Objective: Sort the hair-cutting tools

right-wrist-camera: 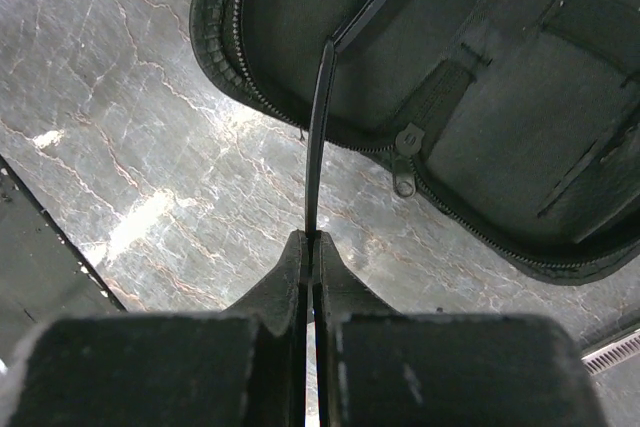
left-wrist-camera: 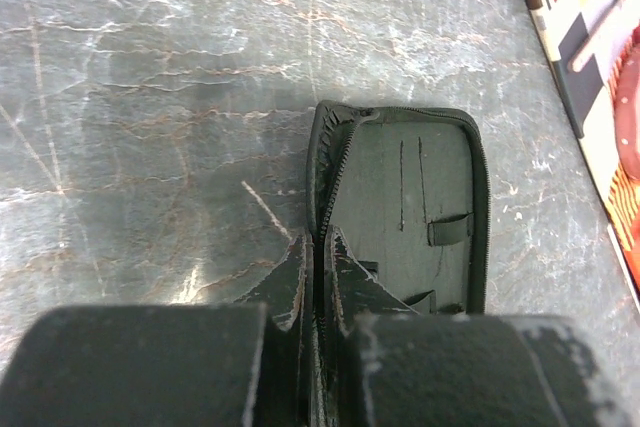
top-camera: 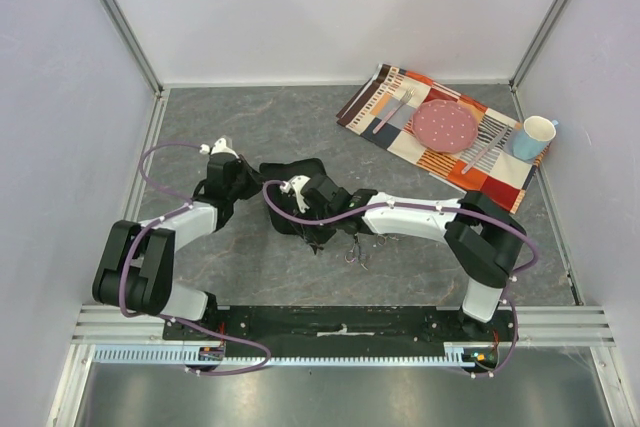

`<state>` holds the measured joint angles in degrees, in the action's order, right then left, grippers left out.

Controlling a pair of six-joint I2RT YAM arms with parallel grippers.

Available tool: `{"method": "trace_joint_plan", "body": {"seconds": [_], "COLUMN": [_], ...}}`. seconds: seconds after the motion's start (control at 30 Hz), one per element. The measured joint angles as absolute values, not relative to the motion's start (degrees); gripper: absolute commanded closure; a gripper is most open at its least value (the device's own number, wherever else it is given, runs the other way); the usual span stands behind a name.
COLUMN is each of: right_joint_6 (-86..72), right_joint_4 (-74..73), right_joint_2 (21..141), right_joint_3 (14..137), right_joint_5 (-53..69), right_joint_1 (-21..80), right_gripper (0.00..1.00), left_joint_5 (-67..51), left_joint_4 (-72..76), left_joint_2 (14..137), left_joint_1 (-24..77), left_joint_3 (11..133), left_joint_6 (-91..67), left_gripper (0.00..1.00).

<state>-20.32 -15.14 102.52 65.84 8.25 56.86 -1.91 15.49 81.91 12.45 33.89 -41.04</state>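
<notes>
Right gripper point(right-wrist-camera: 310, 239) pinches thin black hair clip point(right-wrist-camera: 318, 137); its far end reaches over open zip case point(right-wrist-camera: 500, 87), possibly touching the lining. Marbled worktop point(right-wrist-camera: 130, 147) below.

Open black case point(left-wrist-camera: 420, 197) on table point(top-camera: 250, 127); pink plate point(top-camera: 445, 125) on placemat point(top-camera: 368, 104), blue cup point(top-camera: 535, 137) nearby.

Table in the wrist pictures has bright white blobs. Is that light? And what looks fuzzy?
Right wrist: light glare whitens the table; the right gripper, near the lens, is blurry, the hair clip sharper. Left wrist: fainter glare, left gripper blurry too. Top external: even light, sharp.
</notes>
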Motion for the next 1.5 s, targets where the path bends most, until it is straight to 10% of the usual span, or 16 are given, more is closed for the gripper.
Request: {"method": "trace_joint_plan", "body": {"seconds": [1.5], "right_joint_6": [-31.88], "right_joint_4": [-12.73], "right_joint_2": [113.65], "right_joint_3": [75.18], "right_joint_5": [13.74], "right_joint_1": [51.9], "right_gripper": [1.0], "left_joint_5": [-2.85], "left_joint_4": [32.8], "left_joint_2": [79.35], "left_joint_1": [13.17], "left_joint_3": [21.8], "left_joint_6": [-40.95], "left_gripper": [0.98]}}
